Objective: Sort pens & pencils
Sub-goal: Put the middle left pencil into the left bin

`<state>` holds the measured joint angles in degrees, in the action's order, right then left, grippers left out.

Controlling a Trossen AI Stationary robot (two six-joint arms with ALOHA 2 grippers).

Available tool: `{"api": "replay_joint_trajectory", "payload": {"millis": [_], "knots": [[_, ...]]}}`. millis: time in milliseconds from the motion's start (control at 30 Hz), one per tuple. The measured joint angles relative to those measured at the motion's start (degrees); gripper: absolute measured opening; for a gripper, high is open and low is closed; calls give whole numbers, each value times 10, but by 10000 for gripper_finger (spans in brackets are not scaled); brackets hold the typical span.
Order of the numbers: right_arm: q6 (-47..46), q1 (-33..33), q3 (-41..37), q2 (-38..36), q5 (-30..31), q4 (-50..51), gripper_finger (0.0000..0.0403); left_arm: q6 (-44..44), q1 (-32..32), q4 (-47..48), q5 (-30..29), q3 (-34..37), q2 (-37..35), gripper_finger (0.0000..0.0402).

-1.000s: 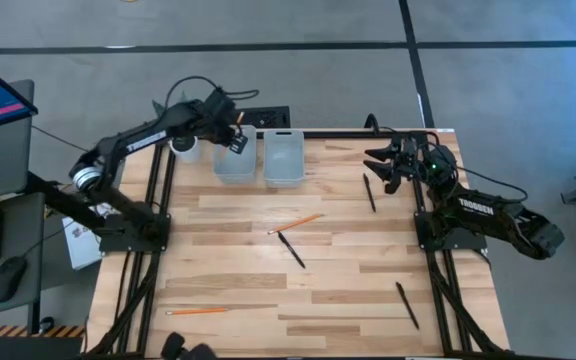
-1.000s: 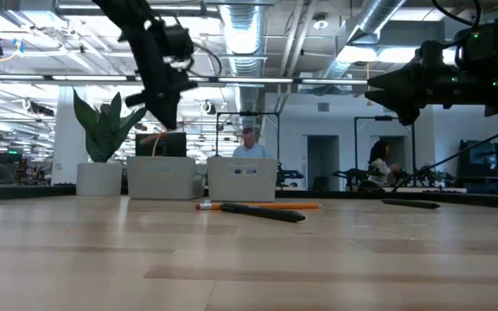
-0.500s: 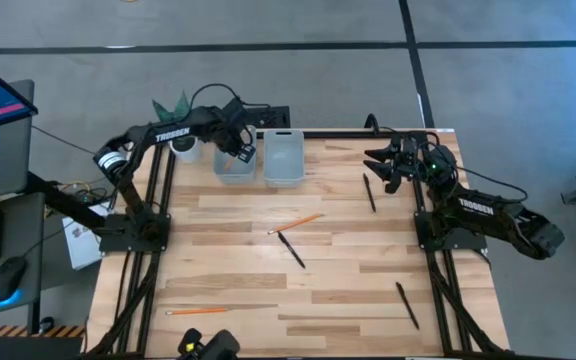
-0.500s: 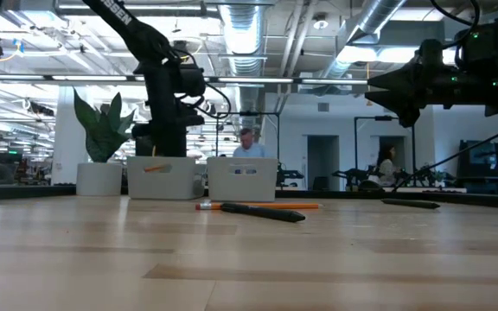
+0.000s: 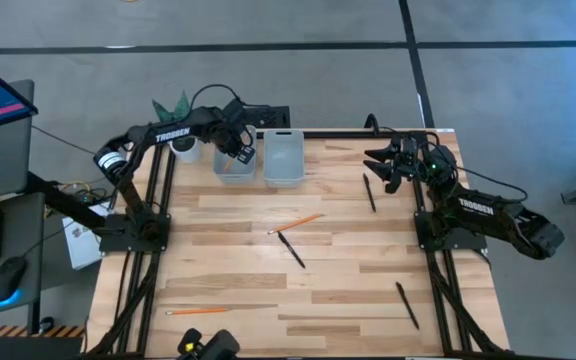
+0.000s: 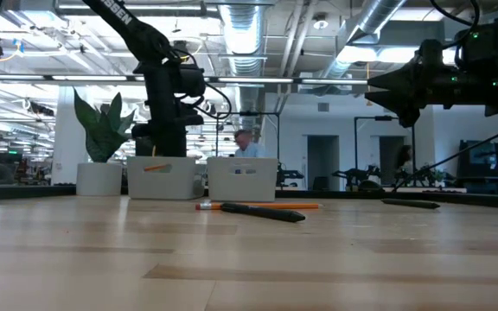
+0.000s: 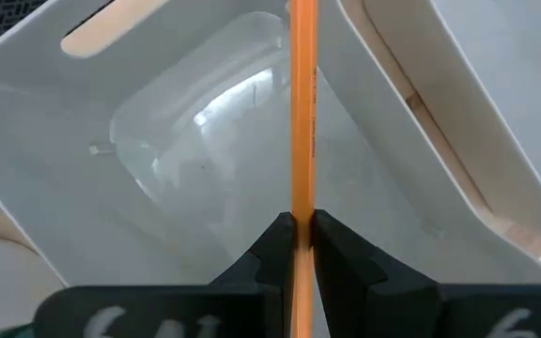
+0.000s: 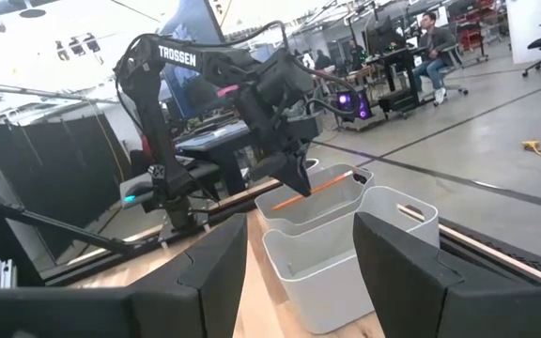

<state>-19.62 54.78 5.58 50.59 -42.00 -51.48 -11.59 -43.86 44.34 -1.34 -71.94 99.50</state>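
My left gripper is down at the left white bin at the table's far edge, shut on an orange pencil. That pencil shows through the bin's wall in the low view. Two more pencils lie flat on the wood, one mid-table and one near the front edge. Three black pens lie flat: mid-table, far right, near right. My right gripper hovers open above the far right of the table, touching nothing. My left gripper pinches the orange pencil's shaft between its two fingers, which come from above and lie across it. The pencil sits roughly level just inside the top of the left bin. Whether it touches the bin cannot be told.
A second white bin stands right beside the left one. A potted plant stands at the table's far left corner. Black frame rails run along both table sides. Bare wood lies between the scattered pens and pencils.
My left gripper has moved down from above the left bin to its rim, carrying the pencil with it. The pencil now shows through the bin's wall. My right arm has kept still.
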Motion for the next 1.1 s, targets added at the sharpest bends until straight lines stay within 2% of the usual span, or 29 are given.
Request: {"api": "replay_joint_trajectory", "payload": {"millis": [667,1100], "knots": [[0,0,0,0,0,0,217,-2,0,19,-35,0,0,25],[0,0,0,0,0,0,217,-11,0,19,-35,0,0,25]]}}
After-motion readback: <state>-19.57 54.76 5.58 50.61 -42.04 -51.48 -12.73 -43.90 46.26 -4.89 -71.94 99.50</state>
